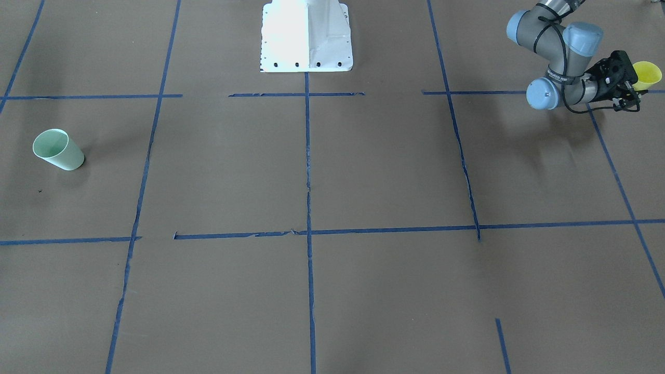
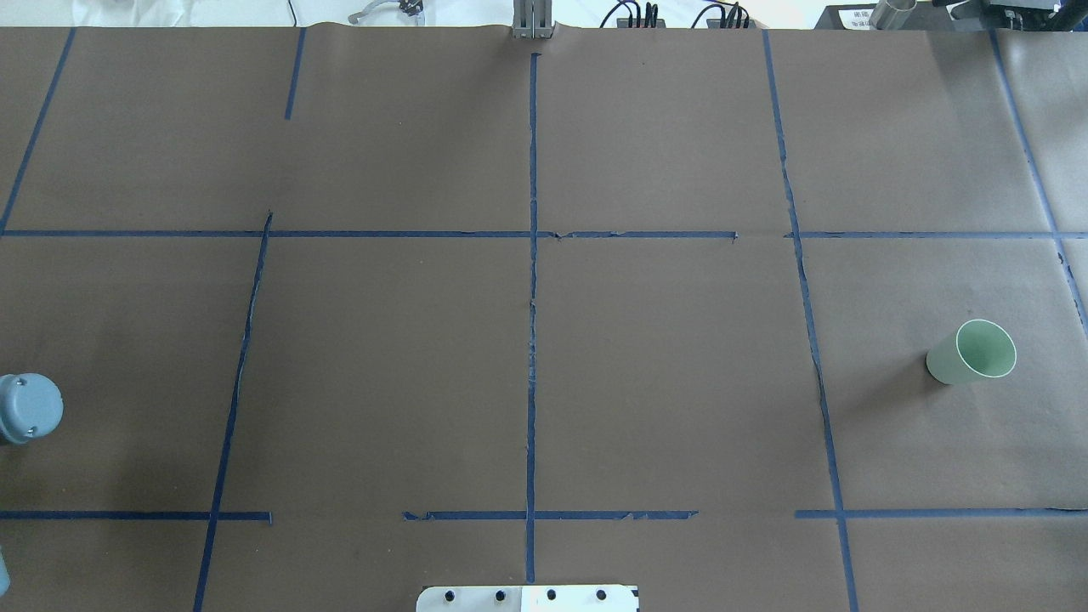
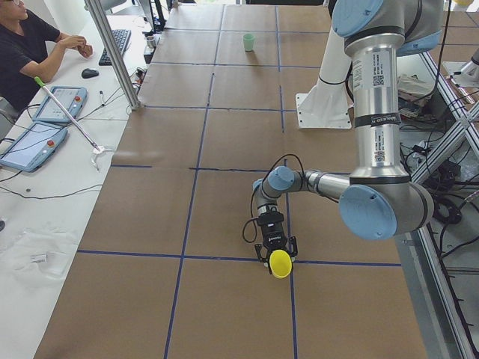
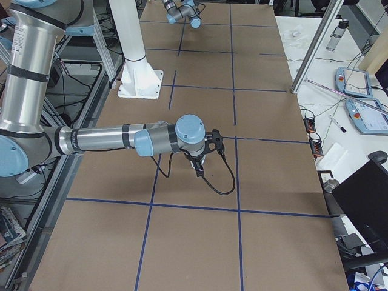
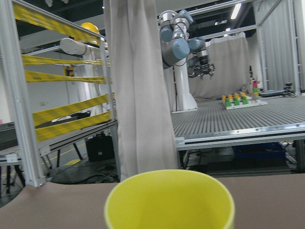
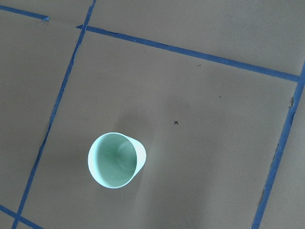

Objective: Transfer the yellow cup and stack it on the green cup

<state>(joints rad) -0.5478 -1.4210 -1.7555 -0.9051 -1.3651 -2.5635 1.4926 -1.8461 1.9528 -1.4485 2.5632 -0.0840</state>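
Yellow cup (image 1: 648, 74) held by left gripper (image 1: 635, 85), green cup (image 1: 57, 149) well apart across table (image 1: 363, 171); right gripper (image 4: 199, 168) open.

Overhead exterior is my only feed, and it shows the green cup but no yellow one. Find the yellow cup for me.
Observer: The yellow cup sits beyond your view's left edge. It is upright, held between the fingers of the left gripper.
Operator: Now report the right arm. I see none of it.
Observer: The right gripper hangs out over the table, and its wrist camera looks down into the green cup. That gripper is open.
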